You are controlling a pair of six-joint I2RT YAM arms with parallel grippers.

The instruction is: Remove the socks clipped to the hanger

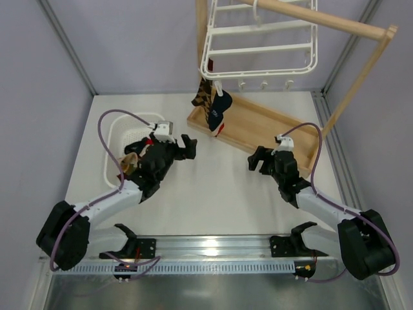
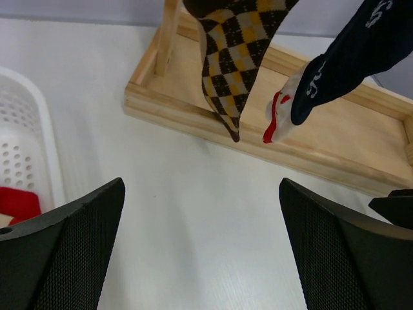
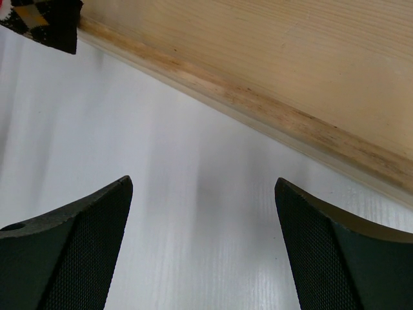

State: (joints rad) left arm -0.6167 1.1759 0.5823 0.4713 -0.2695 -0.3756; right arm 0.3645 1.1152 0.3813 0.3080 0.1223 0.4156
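The white hanger (image 1: 258, 39) hangs from the wooden rail at the top. A brown-black argyle sock (image 1: 203, 95) and a dark navy sock (image 1: 219, 108) with a cream, red-tipped sock behind it hang from its near left corner. In the left wrist view the argyle sock (image 2: 235, 58), the navy sock (image 2: 348, 51) and the cream sock (image 2: 281, 116) dangle over the wooden tray. My left gripper (image 1: 188, 147) is open and empty, near the socks' lower left. My right gripper (image 1: 257, 159) is open and empty over the table by the tray's near edge.
A white slotted basket (image 1: 116, 139) at the left holds a red sock (image 2: 16, 203) and others. The wooden stand's base tray (image 1: 258, 126) lies under the hanger, its post (image 1: 202, 32) and slanted rail (image 1: 361, 71) rising from it.
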